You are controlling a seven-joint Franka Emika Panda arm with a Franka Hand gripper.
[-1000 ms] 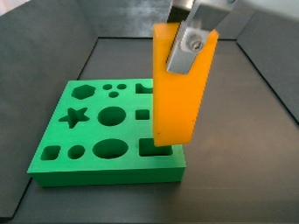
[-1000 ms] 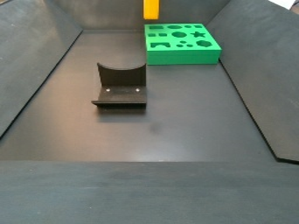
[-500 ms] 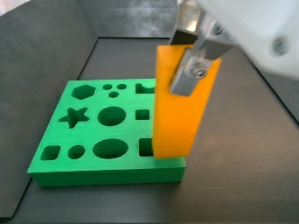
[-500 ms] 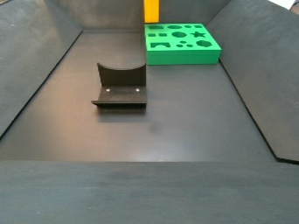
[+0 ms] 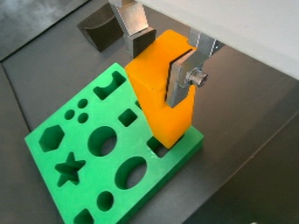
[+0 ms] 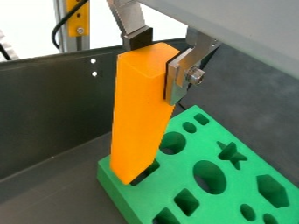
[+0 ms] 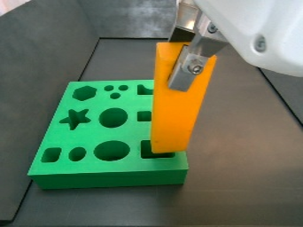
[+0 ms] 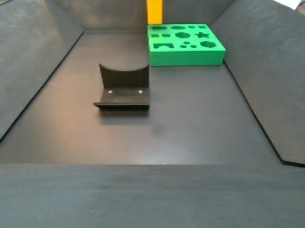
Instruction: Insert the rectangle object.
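In both wrist views my claw (image 5: 163, 54) (image 6: 163, 54) grips the rectangle object (image 5: 162, 92) (image 6: 138, 109), its lower end just above the green board (image 5: 87, 153) (image 6: 222, 188). In a side view the block (image 7: 172, 102) has come lower over the board's (image 7: 89, 133) five-o'clock corner. The fixture (image 8: 123, 87) hasn't moved.

Dark grey floor (image 8: 167, 134) enclosed by sloping dark walls (image 8: 42, 67).

Even, soft light; sharp frames, faint glare on dark floor (image 8: 179, 134).
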